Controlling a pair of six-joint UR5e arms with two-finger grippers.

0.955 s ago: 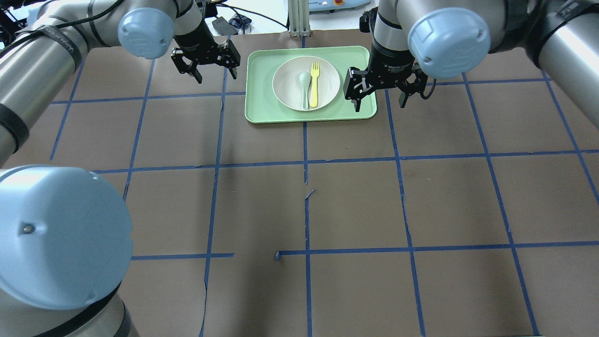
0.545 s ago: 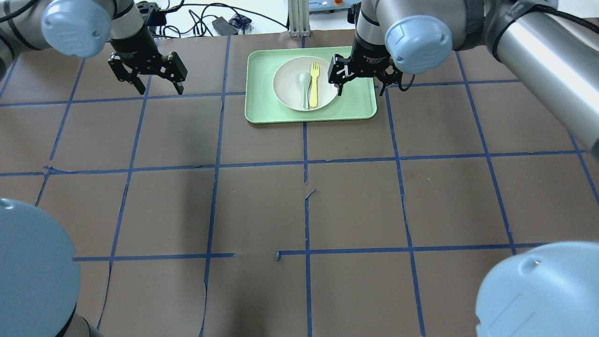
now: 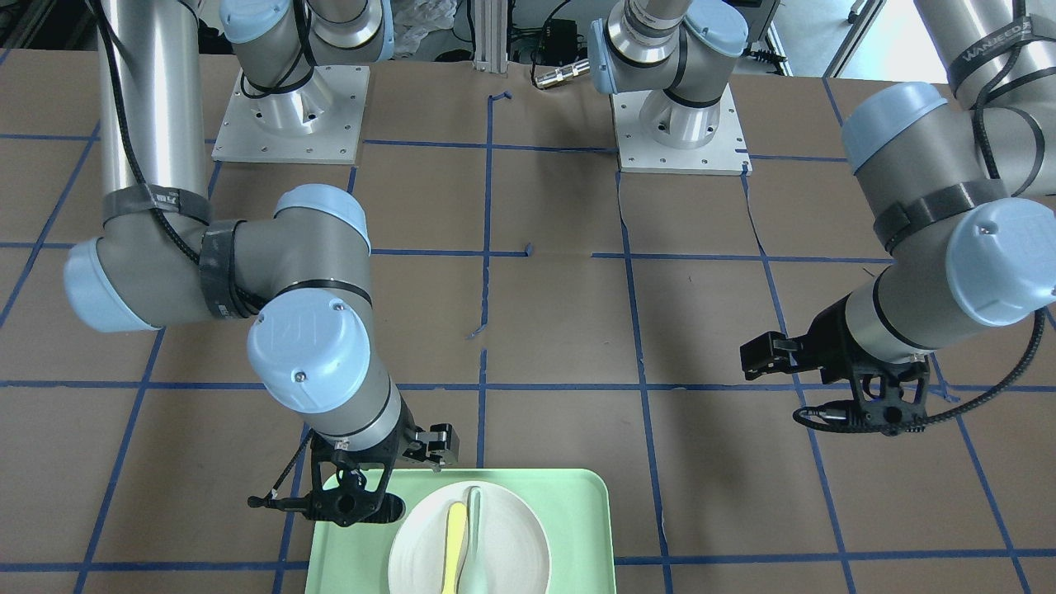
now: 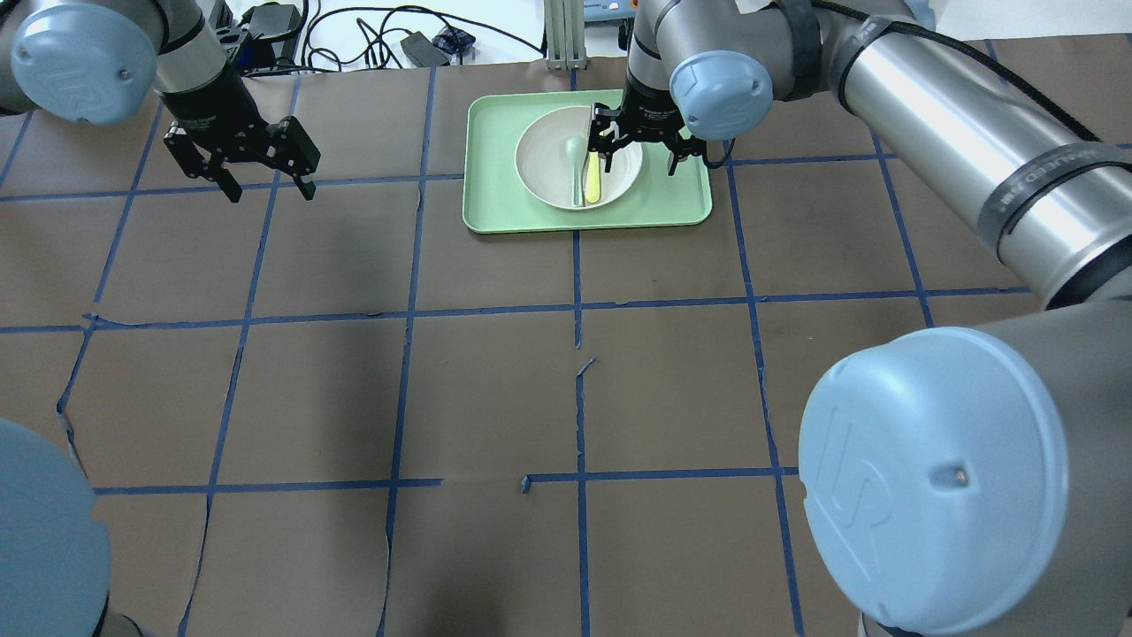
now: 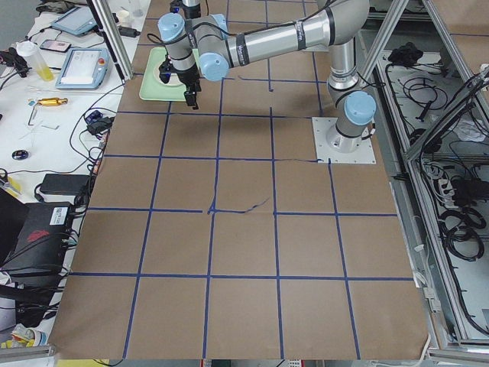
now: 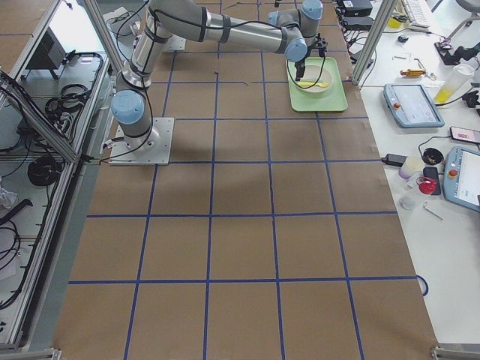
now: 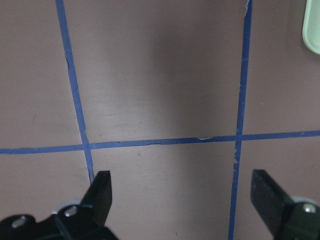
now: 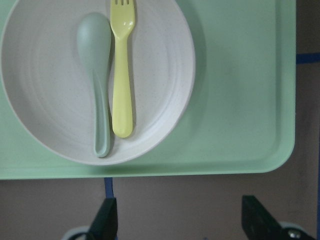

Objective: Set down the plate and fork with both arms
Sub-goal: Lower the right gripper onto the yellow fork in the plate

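The off-white plate (image 4: 553, 168) sits in the light-green tray (image 4: 495, 208) at the table's far middle. The yellow fork (image 4: 592, 184) lies on the plate beside a pale grey-green spoon (image 4: 576, 157). My right gripper (image 4: 639, 162) hovers open and empty over the plate's right rim, one finger close to the fork's handle. In the right wrist view the fork (image 8: 122, 75) and plate (image 8: 55, 110) lie ahead of the open gripper (image 8: 182, 220). My left gripper (image 4: 271, 189) is open and empty above bare table, well left of the tray. It also shows in the left wrist view (image 7: 182, 200).
The brown table carries a grid of blue tape lines (image 4: 579, 310). The tray's corner (image 7: 312, 25) shows at the edge of the left wrist view. Cables and devices (image 4: 416, 44) lie beyond the far edge. Both arm bases (image 3: 289, 107) stand on the robot's side.
My right gripper has moved left from beside the tray to over the plate's right rim. My left gripper has moved left, away from the tray. Plate, fork and spoon have not moved.
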